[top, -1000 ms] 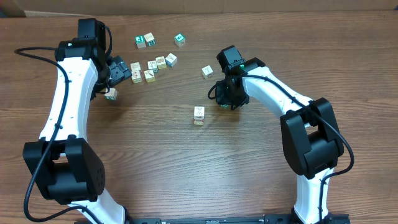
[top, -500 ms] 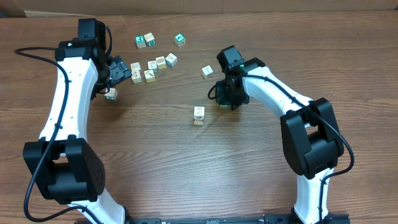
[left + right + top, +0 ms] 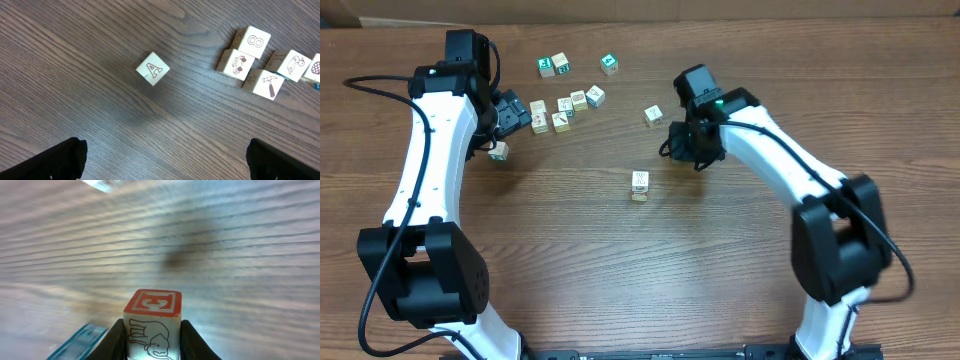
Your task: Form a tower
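Observation:
The tower (image 3: 639, 185) is a short column of cream cubes near the table's middle. My right gripper (image 3: 691, 150) hangs to its right, apart from it. In the right wrist view the right gripper (image 3: 152, 347) is shut on a cream cube (image 3: 152, 322) with a red top face and an elephant drawing, held off the table. My left gripper (image 3: 508, 118) stands open at the far left. Its dark fingertips (image 3: 62, 159) are wide apart over bare wood. A loose cube with the letter A (image 3: 153, 69) lies ahead of them.
Several loose cubes (image 3: 565, 105) lie scattered at the back, with a cluster (image 3: 250, 60) to the right of the A cube. One single cube (image 3: 653, 115) sits just left of the right arm. A teal-edged thing (image 3: 80, 340) shows blurred beside the right fingers.
The right gripper closed on the elephant cube, and its arm has shifted slightly right and up with it. The left arm and the tower have not moved.

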Available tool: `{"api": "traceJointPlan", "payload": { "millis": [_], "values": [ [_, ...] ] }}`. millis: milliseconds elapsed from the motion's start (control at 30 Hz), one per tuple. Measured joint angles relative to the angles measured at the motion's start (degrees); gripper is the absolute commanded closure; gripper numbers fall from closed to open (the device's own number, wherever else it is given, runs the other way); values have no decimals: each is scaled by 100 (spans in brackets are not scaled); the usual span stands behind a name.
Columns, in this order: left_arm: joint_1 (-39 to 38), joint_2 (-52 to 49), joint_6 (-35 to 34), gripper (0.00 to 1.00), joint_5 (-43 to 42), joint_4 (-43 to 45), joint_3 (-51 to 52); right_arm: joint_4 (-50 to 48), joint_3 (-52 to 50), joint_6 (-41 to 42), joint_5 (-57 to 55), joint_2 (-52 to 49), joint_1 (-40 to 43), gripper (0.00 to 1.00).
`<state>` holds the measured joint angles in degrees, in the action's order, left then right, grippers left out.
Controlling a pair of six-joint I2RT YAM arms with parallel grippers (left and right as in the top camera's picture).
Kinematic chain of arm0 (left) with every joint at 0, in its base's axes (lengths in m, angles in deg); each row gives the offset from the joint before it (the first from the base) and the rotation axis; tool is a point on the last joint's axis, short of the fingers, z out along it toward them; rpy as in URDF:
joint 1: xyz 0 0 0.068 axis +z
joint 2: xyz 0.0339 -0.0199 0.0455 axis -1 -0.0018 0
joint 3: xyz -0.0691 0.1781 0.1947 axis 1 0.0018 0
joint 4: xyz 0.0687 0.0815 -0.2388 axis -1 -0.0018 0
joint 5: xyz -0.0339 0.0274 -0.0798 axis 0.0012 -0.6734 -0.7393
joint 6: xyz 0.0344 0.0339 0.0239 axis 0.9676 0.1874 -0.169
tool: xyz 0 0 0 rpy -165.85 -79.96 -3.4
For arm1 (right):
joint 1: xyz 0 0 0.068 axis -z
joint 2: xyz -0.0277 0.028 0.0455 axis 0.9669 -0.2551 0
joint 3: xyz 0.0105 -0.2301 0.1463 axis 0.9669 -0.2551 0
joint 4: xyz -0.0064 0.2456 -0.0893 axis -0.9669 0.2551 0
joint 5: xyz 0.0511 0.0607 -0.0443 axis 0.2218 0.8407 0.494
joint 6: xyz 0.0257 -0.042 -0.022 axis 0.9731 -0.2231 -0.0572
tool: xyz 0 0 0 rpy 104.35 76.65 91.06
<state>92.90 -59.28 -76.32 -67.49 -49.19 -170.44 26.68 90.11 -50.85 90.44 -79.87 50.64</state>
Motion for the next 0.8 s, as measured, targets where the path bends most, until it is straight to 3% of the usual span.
{"api": "traceJointPlan", "payload": {
  "millis": [267, 800],
  "values": [
    [0, 0, 2, 0, 0, 0, 0, 326, 0, -4, 2, 894, 0, 86],
    [0, 0, 2, 1, 0, 0, 0, 728, 0, -44, 2, 909, 0, 86]
  ]
}}
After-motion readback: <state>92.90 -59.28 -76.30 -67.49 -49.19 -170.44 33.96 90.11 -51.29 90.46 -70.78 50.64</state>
